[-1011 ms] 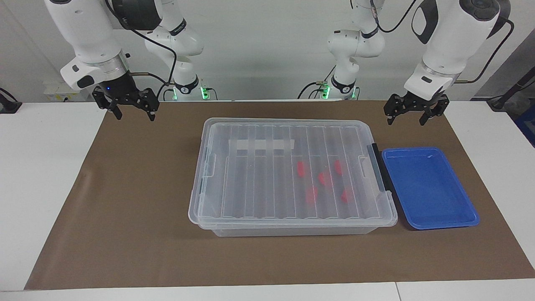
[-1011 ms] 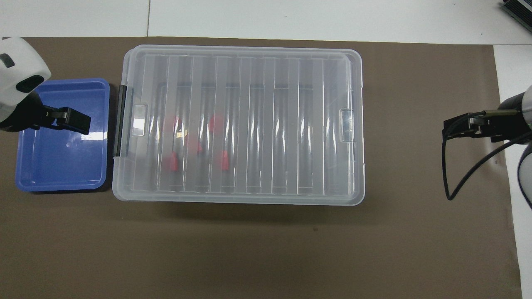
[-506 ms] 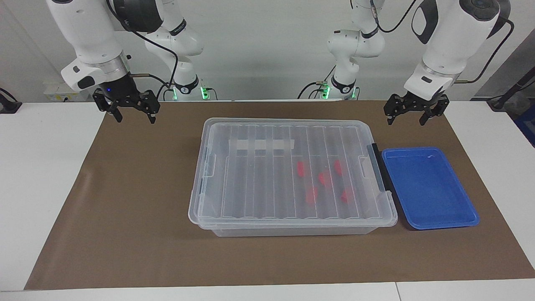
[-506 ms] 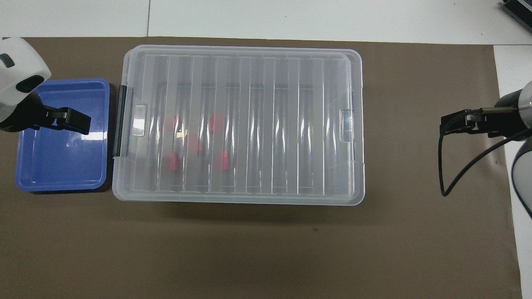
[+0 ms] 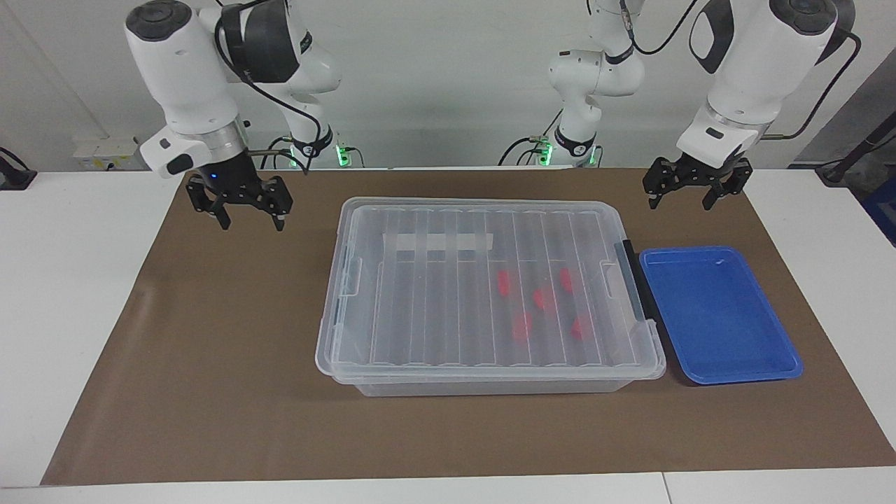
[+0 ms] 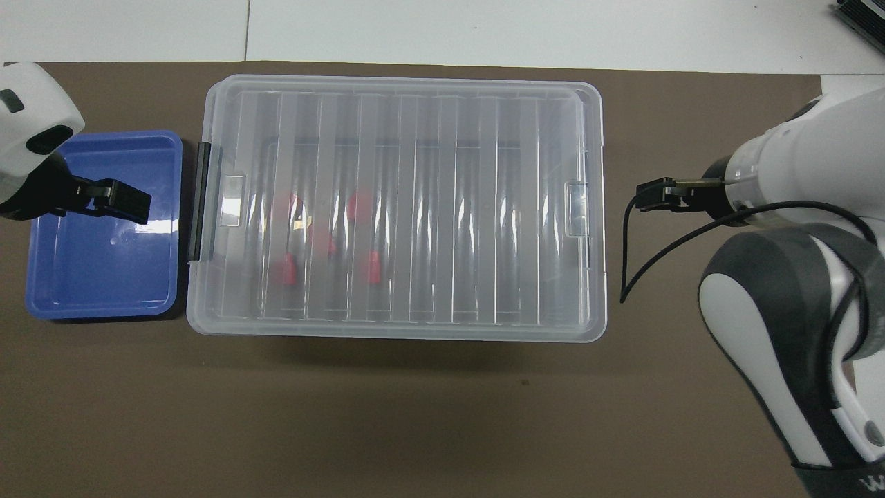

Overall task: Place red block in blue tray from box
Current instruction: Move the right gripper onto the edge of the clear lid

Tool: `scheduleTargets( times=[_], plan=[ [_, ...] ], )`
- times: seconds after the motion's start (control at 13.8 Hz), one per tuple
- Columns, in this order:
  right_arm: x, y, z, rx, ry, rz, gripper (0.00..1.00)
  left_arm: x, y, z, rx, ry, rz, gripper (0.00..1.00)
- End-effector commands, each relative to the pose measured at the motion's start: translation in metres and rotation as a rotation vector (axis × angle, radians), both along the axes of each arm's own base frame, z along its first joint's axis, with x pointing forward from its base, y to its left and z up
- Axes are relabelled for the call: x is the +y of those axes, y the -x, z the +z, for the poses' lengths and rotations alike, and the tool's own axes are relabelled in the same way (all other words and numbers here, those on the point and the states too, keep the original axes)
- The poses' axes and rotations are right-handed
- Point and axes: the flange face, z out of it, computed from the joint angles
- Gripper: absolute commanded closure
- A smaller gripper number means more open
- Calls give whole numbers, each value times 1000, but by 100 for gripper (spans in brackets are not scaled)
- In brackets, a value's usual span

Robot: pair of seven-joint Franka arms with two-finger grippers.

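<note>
While left hand [image 5: 689, 196] waits — right hand [image 5: 246, 214] raised, fingers spread.

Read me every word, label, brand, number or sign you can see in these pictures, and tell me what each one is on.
"W": on the right arm's dark band in the overhead view, cut off by the picture's edge, so the rest cannot be read.
On the pale strip on the lid of the box: no writing can be made out.
On the black ring of the right arm: marks too small to read.
Nothing else is legible.
</note>
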Motion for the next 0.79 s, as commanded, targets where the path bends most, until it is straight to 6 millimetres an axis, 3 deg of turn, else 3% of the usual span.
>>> scheduleTargets(
  times=[0.0,0.58,0.72],
  plan=[
    [19,-4,-20,-6,-10,0,1,3,4,3,-13,18,5,0],
    [37,-24,-68,-1,-22,2,1,4,4,4,-17,18,10,0],
    [37,-25,-76,11,-20,2,1,17,2,4,-18,18,31,0]
  ],
)
